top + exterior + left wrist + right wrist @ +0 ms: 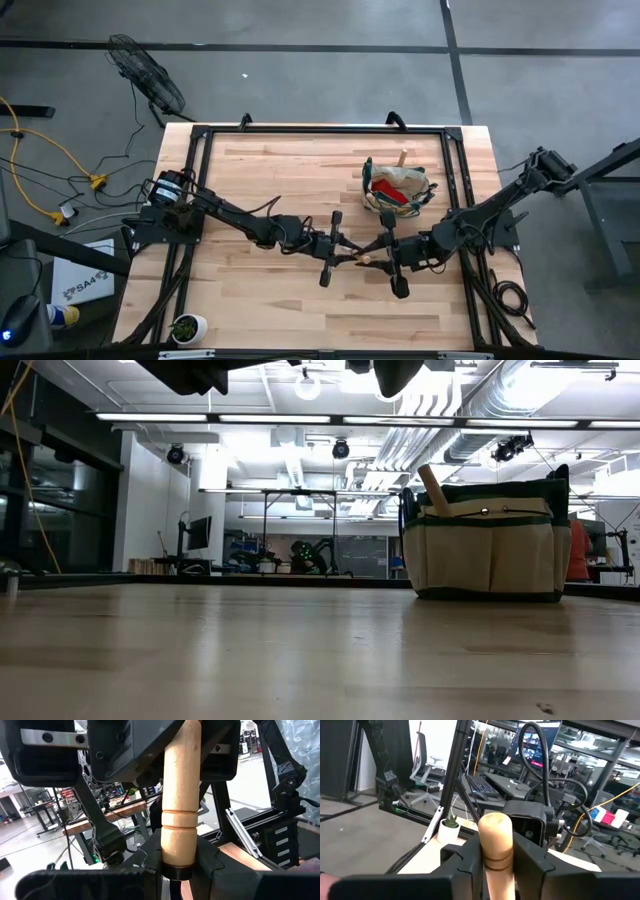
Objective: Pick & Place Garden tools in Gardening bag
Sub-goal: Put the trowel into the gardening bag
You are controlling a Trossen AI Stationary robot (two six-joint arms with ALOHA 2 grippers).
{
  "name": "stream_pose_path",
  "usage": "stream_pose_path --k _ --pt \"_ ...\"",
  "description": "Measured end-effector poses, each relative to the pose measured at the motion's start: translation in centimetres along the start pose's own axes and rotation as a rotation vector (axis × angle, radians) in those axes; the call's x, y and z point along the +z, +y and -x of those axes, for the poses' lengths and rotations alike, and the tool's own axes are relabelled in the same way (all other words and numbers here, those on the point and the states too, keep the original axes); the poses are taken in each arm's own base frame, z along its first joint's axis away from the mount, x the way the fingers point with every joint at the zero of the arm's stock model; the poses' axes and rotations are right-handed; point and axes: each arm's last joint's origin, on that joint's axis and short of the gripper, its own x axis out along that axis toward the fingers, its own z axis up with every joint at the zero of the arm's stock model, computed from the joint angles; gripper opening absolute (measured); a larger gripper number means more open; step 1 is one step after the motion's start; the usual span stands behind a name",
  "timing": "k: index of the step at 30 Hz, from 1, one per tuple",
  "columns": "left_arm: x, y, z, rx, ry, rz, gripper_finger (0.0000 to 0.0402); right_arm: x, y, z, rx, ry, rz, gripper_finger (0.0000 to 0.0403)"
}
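Above the bench's middle, both grippers, left gripper [335,247] and right gripper [388,250], clasp one rigid, light, smooth wooden-handled tool [178,810]; firm mid-handle hold looks safest.

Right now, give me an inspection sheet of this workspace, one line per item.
Surface: wooden table, mostly bare.
Job's things: wooden-handled tool held in the air between both grippers; bag toward the table's far right, a wooden handle and something red inside.
Clutter: small potted plant at the near left corner.
Grippers: left gripper and right gripper meet mid-table, each closed around the handle.
Cables: yellow cable on the floor, left.
Surroundings: fan on the floor.
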Motion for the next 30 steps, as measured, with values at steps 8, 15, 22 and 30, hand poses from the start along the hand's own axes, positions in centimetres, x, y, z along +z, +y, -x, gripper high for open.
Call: stream_pose_path --k 8,15,22,30 --pt "-0.1 -0.1 0.0 -0.005 0.013 0.017 0.005 0.0 0.1 0.0 -0.001 0.001 -0.004 0.0064" --pt "-0.3 -0.1 0.0 -0.01 0.036 0.019 0.0059 -0.1 0.0 0.0 -0.023 0.012 -0.027 0.0064" --pt "-0.5 -0.1 0.0 0.002 0.058 0.017 0.0148 -0.2 0.0 0.1 -0.031 0.025 -0.031 0.0063" --pt "-1.0 0.0 0.1 0.072 0.131 0.009 0.0159 -0.6 -0.3 0.6 -0.121 0.111 -0.055 0.0063"
